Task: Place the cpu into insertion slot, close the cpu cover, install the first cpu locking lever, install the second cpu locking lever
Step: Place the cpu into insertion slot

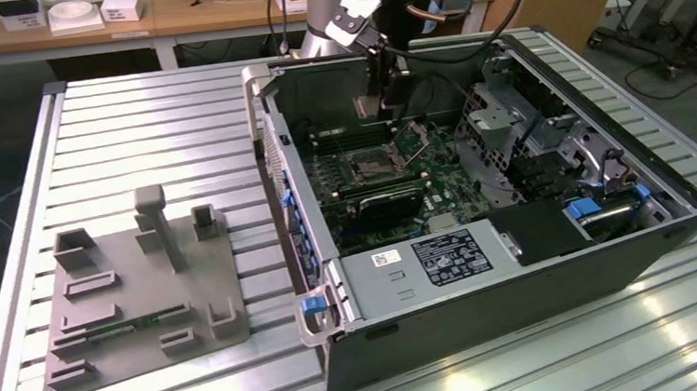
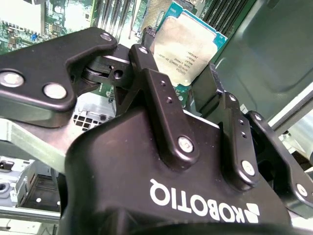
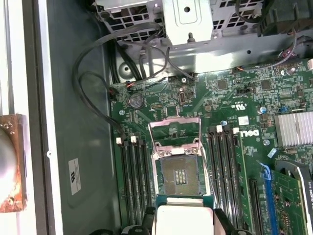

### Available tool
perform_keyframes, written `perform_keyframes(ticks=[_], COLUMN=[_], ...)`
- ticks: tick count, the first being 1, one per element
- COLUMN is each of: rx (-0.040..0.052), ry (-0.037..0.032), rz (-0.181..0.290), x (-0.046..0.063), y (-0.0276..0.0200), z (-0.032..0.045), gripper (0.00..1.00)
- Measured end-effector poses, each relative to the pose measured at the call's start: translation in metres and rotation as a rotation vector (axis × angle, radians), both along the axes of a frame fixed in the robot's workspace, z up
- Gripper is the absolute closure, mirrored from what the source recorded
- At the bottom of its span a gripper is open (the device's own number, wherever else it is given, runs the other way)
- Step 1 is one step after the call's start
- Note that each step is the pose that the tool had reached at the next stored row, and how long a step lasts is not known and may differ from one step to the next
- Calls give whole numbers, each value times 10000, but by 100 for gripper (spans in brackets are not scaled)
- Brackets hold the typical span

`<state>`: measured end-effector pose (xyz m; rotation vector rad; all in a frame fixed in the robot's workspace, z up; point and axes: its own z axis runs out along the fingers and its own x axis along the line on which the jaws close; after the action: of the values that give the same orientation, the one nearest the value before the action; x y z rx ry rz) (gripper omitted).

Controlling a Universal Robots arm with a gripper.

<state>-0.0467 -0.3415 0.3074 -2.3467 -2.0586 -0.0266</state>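
The cpu [image 2: 188,46] has a dull silver-grey top with a teal-green border, and the fingers [image 2: 161,98] beside it are matt black with bright silver screw heads. In the first wrist view, the insertion slot [image 3: 179,176] is dark with a gold-speckled centre patch, the cpu cover [image 3: 173,122] is a bare silvery frame, the motherboard [image 3: 230,98] is green, and the memory slots [image 3: 133,176] are black. In the exterior view, the surface [image 1: 144,127] is silver with parallel ribs, the fixture plate [image 1: 139,301] is plain grey, and the computer case [image 1: 496,324] is black with blue tabs [image 1: 313,303].
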Motion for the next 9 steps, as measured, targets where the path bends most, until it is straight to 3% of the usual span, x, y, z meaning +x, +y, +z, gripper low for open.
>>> perform_keyframes(ticks=[9], rx=[-13], ry=[49], rz=[-33], x=[-1], y=[0], z=[-33], gripper=[46])
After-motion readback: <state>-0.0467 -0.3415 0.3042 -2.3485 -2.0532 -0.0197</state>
